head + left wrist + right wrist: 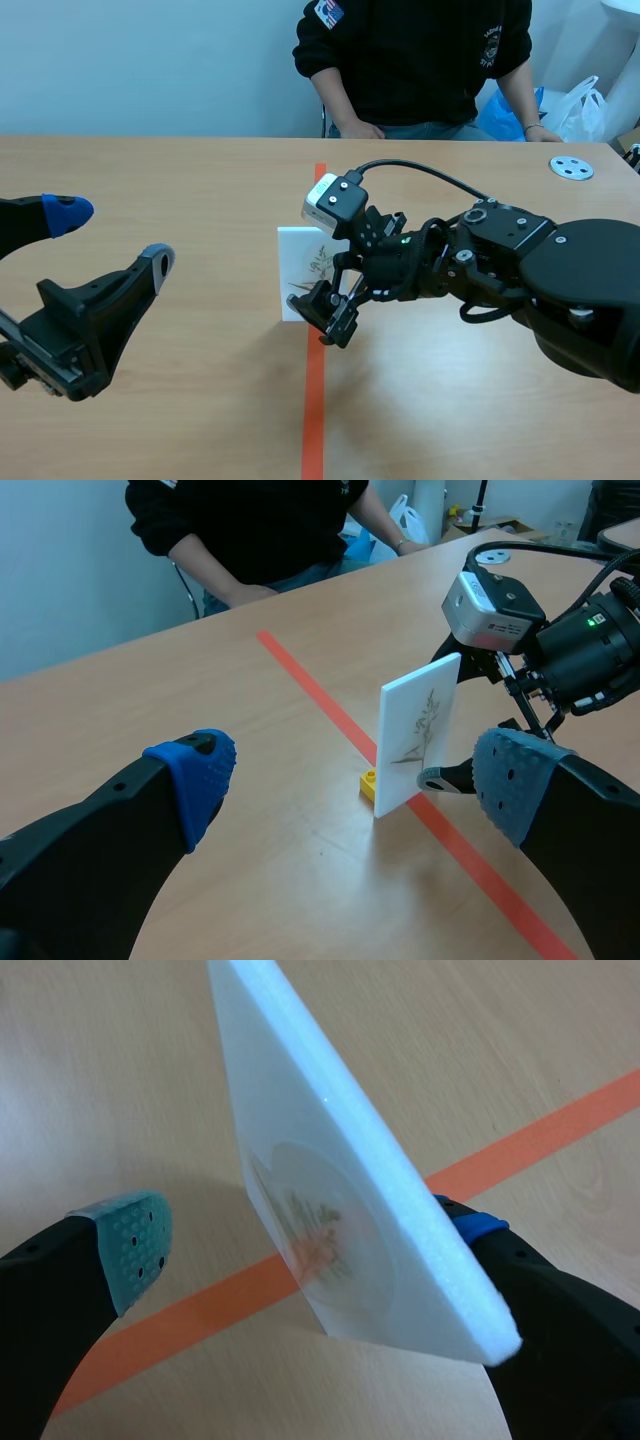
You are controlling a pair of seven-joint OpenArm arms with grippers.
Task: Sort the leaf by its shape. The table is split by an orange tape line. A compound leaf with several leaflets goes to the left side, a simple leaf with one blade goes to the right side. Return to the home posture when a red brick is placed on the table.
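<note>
One right gripper (300,1235) straddles leaf card (420,735); fingers (130,1245) spread.

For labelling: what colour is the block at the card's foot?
Yellow block; best in left wrist view.

- Left gripper (113,238): matte black, two thick curved fingers, dotted pads (195,780) in blue and grey-blue.
- Right gripper (300,1237): same black fingers (50,1300), one tip grey-green, one bright blue.
- Right arm (590,270): rounded black shells, silver screws (576,316), tiny green light (405,239).
- White-and-grey box camera (333,200) at the wrist, black cable (420,168) looping back.
</note>
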